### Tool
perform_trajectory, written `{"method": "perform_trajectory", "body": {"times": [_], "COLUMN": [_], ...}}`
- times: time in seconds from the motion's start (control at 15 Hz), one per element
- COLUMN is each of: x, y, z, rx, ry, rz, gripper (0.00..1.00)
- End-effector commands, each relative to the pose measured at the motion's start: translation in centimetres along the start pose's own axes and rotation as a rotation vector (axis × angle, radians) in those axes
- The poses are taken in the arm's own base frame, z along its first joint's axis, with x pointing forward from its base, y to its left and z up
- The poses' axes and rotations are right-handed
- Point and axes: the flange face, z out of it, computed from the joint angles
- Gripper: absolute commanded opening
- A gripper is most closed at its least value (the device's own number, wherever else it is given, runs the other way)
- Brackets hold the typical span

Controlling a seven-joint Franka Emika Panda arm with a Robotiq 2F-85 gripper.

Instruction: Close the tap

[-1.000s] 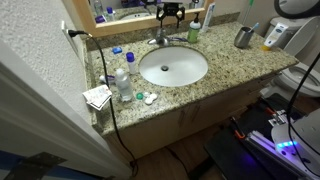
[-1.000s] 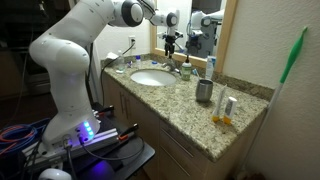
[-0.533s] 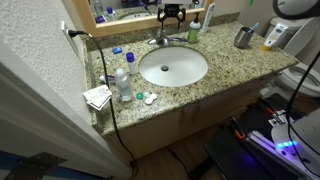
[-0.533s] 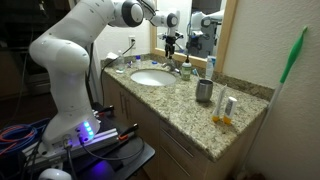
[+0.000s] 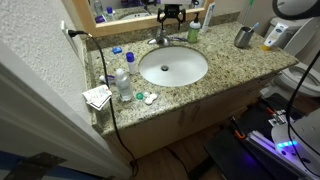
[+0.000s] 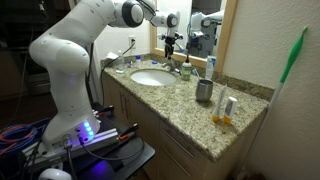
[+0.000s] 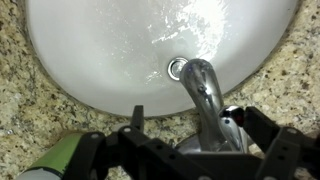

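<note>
The tap [image 5: 160, 38] is a small chrome faucet at the back rim of the oval white basin [image 5: 150, 75]. It also shows in an exterior view [image 6: 183, 68]. In the wrist view its curved spout [image 7: 203, 90] reaches over the basin [image 7: 90, 50], where the surface near the drain glints wet. My gripper [image 5: 171, 15] hangs just above the tap, close to the mirror, and shows in both exterior views [image 6: 171, 45]. In the wrist view my gripper [image 7: 196, 122] is open, with one black finger on each side of the tap body and nothing held.
A grey metal cup [image 5: 243, 37] stands on the granite counter [image 5: 215, 80]. A clear bottle with a blue cap [image 5: 122, 82] and small items lie beside the basin. A green bottle [image 5: 196, 30] stands near the tap. The mirror wall is right behind.
</note>
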Motion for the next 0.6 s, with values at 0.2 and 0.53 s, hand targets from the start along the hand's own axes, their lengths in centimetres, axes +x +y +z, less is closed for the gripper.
{"method": "perform_trajectory", "body": {"times": [0.2, 0.53], "x": [-0.6, -1.5], "y": [0.1, 0.4], "z": [0.5, 0.4], "rx": [-0.043, -0.127], "ry": [-0.059, -0.095], "rz": [0.022, 0.074], "gripper": [1.0, 1.0]}}
